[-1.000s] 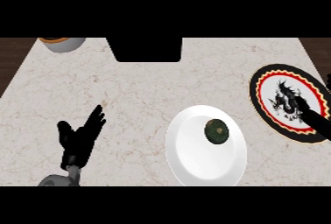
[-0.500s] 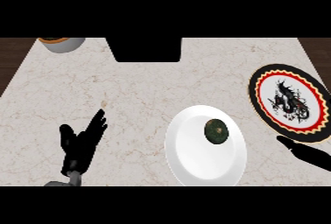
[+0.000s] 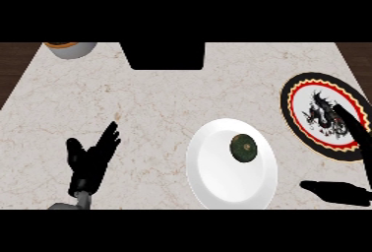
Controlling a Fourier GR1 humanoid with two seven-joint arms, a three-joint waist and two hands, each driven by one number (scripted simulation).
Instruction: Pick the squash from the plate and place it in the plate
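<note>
On the white plate (image 3: 231, 189) the squash (image 3: 244, 147) lies untouched, so nothing of the task seems done yet: the right hand (image 3: 349, 147), right of this plate, is spread and empty beside the dragon plate (image 3: 298, 106), and the left hand (image 3: 91, 160) rests open, holding nothing.

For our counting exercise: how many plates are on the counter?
2. A white plate sits near the front, holding the squash. A patterned plate lies at the right edge, partly covered by the right hand.
</note>
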